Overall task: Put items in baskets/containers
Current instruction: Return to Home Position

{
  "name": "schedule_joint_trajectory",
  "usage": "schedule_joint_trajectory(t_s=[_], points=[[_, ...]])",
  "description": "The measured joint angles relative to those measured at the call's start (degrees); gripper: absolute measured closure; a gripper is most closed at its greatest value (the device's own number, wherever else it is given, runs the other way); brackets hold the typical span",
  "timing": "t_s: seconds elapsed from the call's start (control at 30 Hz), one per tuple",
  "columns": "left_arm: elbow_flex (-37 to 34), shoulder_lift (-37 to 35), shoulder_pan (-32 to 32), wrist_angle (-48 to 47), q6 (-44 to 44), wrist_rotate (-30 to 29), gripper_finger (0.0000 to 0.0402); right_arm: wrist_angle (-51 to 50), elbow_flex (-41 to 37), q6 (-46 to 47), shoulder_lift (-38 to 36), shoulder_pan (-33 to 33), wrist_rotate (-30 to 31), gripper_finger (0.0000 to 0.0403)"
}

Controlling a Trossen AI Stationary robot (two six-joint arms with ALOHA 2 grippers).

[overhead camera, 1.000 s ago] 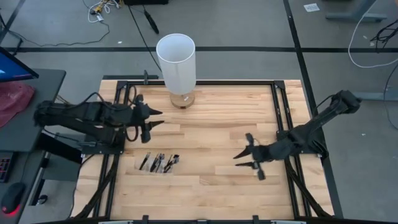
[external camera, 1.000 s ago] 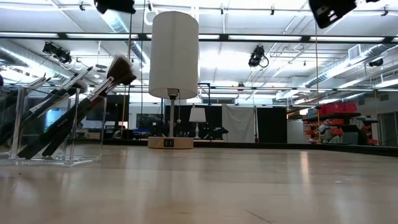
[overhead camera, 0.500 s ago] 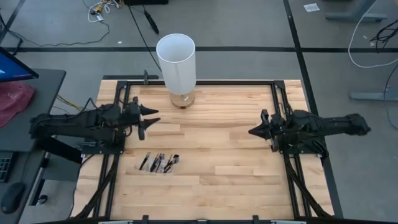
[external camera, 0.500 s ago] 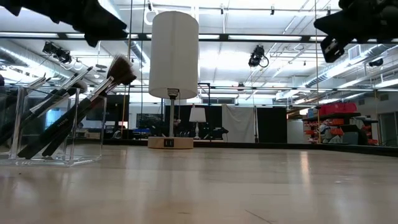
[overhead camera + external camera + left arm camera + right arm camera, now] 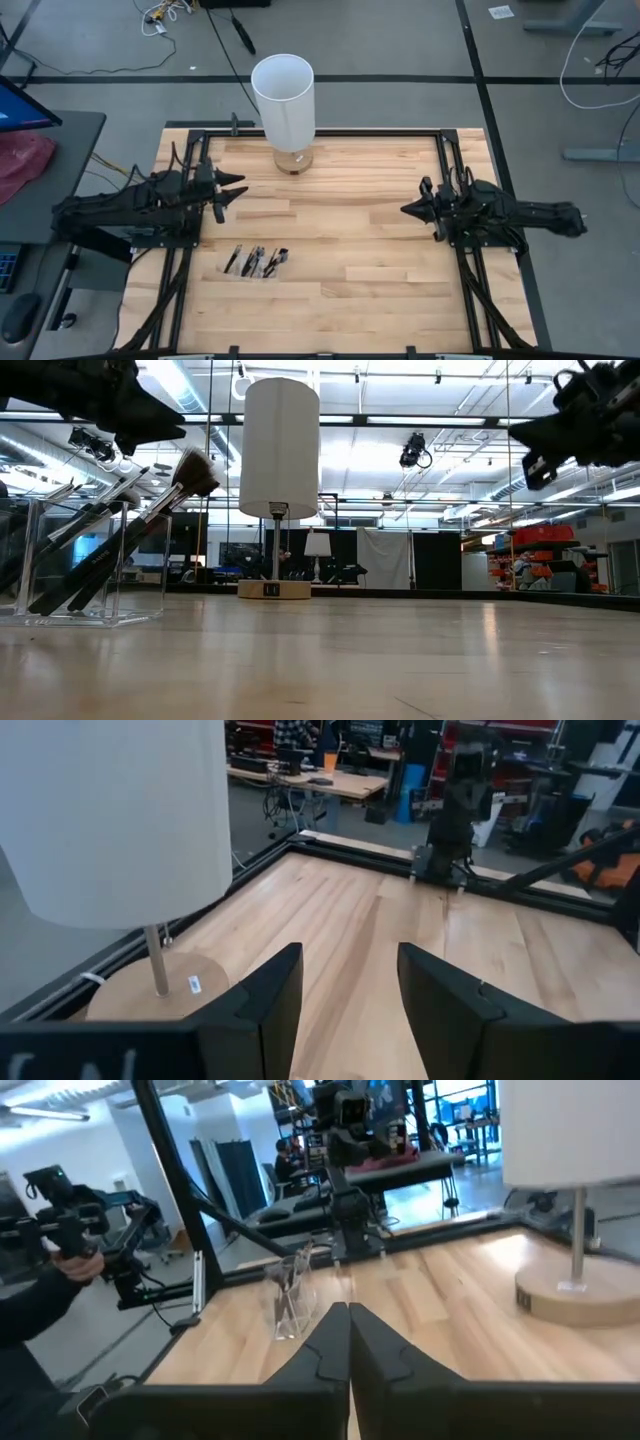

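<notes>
High view: wooden table (image 5: 360, 250) with a white-shaded lamp (image 5: 283, 95) at the far edge. The clear container (image 5: 228, 270) sits on the near left part of the table with the makeup brushes (image 5: 258, 260) bunched inside it. No loose brushes show anywhere on the wood. The left gripper (image 5: 236, 187) hangs by the left rail and the right gripper (image 5: 408, 210) by the right rail. Both point inward, well apart from the container and holding nothing.

Low view: the container (image 5: 150, 595) stands upright on the left. The brushes (image 5: 120, 530) lean in it at a slant, bristle heads poking out over the rim. The lamp is mid-frame behind. Both arms show only as dark shapes up high, left arm top left, right arm top right, clear of the tabletop.

Left wrist view: this arm's fingers (image 5: 265, 1010) stand apart with bare wood showing between them, so the jaws are released and empty. The lamp's shade and base are close by.

Right wrist view: this arm's fingers (image 5: 330, 1365) are pressed together with nothing between them, clenched empty. The container is farther across the table, brushes in it. A person's hand (image 5: 72, 1263) shows at the room's edge, off the table.

Progress: packing looks finished, with every visible brush in the container. What remains is probably just parking the arms.
</notes>
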Motion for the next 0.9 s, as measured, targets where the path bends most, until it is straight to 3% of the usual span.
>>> schedule_joint_trajectory(t_s=[0.13, 0.43, 0.73, 0.9], points=[[-1.0, -0.9, 0.0, -0.2, -0.6, 0.0, 0.0232, 2.0, -4.7, 3.4, -3.1, 0.0, 0.0, 0.0401], [-1.3, -0.9, 0.0, 0.0, -1.4, -0.1, 0.0232, -0.8, -4.5, 1.1, -3.4, 0.2, 7.2, 0.0401], [-1.3, -0.9, 0.0, 0.0, -1.8, -0.1, 0.0232, -0.8, -4.5, -2.1, 0.9, 1.6, 10.5, 0.0401], [-1.3, -1.0, -0.1, -0.1, 2.0, 3.3, 0.025, -0.8, -4.5, -2.0, 2.8, 1.5, 10.5, 0.0401]])
